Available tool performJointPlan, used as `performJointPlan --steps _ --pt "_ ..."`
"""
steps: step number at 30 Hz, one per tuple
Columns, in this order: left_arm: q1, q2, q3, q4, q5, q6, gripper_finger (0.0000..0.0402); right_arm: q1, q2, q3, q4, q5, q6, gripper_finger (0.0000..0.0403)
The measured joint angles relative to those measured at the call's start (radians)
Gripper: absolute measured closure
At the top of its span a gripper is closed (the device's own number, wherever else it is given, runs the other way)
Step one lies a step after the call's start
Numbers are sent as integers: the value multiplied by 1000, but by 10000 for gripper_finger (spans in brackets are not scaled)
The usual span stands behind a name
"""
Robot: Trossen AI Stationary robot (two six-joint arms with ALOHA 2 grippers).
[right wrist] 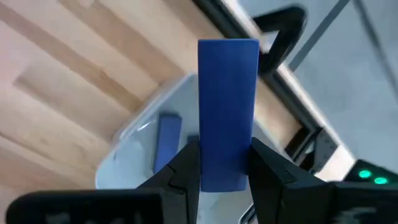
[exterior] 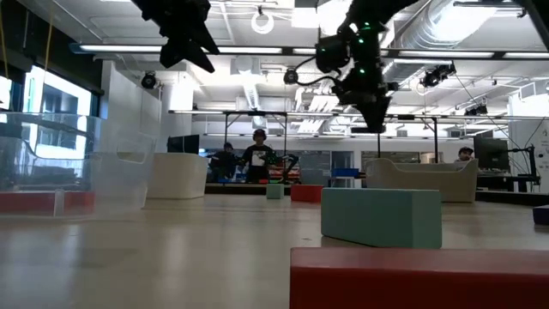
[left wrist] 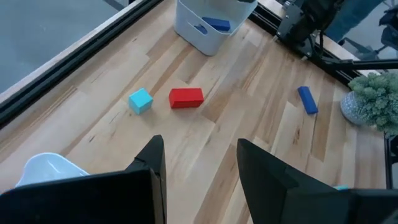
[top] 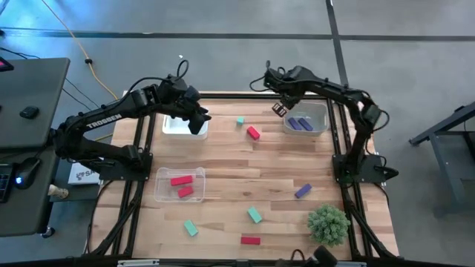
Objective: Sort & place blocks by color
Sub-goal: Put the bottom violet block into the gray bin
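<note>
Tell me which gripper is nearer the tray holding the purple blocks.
Right. The right gripper hangs at that tray's edge, holding a purple block; the left gripper is across the table, over another tray.

Two black jointed arms with white "TROSSEN" lettering, black cables, and blunt dark fingers [left wrist: 149, 168].

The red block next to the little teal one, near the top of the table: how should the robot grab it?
Judging from above: the red block lies flat and slightly angled on the table, with the teal block close but apart. Coming straight down, jaws across its two long sides at the middle, looks best. The left gripper is open and nearby; the right gripper holds a purple block.
</note>
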Motion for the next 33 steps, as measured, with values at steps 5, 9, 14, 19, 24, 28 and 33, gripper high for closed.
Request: performJointPlan --steps 5,9,14,19,24,28,33 --pt "0 3 0 42 0 47 289 -31 -90 -161 91 -65 33 320" --pt "0 3 0 82 0 79 289 -51 -140 -278 183 -116 55 320" --pt "0 3 0 111 0 85 289 -73 -155 -392 284 -191 55 320" --pt "0 3 0 109 0 89 289 -91 -155 -468 369 -232 55 320" --pt "0 3 0 101 0 93 289 -117 -155 -514 402 -247 55 320" --pt "-5 3 0 73 0 116 289 -137 -155 -553 440 -284 61 320" --pt "-17 3 0 73 0 116 289 -156 -155 -598 484 -337 63 320"
